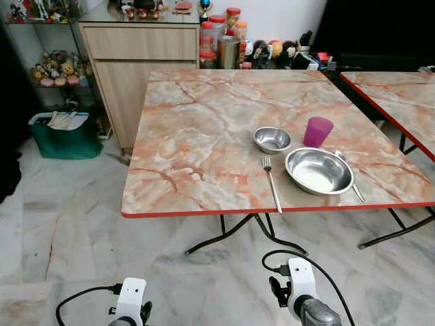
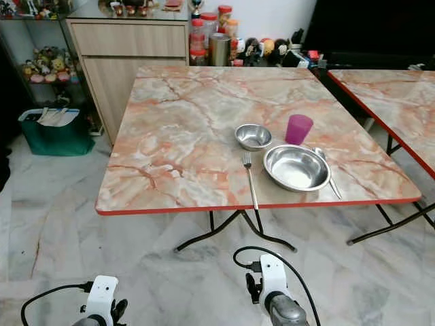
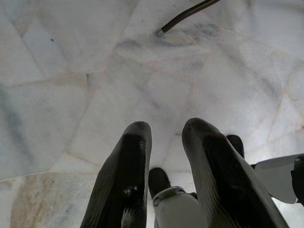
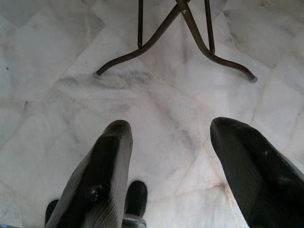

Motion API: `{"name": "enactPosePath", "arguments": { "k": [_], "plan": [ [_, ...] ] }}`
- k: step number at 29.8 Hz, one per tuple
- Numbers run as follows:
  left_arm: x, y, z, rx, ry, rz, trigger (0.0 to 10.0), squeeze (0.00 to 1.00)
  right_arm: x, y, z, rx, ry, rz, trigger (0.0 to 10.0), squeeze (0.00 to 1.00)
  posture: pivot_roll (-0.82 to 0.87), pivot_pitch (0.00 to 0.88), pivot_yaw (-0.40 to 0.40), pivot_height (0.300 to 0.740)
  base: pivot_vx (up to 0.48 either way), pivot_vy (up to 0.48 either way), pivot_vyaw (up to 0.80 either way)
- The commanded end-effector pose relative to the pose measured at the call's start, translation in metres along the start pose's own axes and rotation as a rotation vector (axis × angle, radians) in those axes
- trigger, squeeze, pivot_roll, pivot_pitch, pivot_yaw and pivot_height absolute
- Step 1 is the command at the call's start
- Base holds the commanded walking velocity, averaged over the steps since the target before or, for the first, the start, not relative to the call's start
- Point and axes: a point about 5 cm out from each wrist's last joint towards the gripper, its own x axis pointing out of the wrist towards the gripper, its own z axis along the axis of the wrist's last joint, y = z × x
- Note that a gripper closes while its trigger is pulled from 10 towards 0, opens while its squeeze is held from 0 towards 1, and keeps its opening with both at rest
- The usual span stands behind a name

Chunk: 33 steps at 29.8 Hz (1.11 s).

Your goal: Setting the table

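**Place setting on table; both end effectors low over the floor**

The table has a marbled top with a red edge and stands ahead of and above both end effectors. The place setting sits toward its near right corner, forward of the right end effector. The large steel bowl lies nearest the table edge. The fork lies just beside it on the left, tines pointing away from the robot. The spoon rests against the bowl's right rim. The small steel bowl and the purple cup stand just beyond the large bowl, the cup to the right.

The right end effector hangs over the marble floor, fingers spread wide and holding nothing; the table's metal legs are ahead of it. The left end effector also points at the floor, fingers narrowly parted and holding nothing.
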Motion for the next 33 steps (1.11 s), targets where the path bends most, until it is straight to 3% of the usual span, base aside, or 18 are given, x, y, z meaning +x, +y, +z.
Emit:
{"name": "enactPosePath", "arguments": {
  "k": [1,33],
  "plan": [
    [0.0005,-0.0035,-0.0015,0.015,0.016,-0.012,10.0,0.0,-0.0002,-0.0047,0.0031,0.002,-0.016,-0.018,10.0,0.0,0.09,0.0,-0.067,0.74,0.0,-0.319,0.0],
    [0.0005,-0.0015,0.0003,0.011,0.005,-0.01,10.0,0.0,-0.0004,-0.0044,0.0019,0.005,-0.014,-0.025,10.0,0.0,0.09,0.0,-0.064,0.74,0.0,-0.32,0.0]
  ]
}}
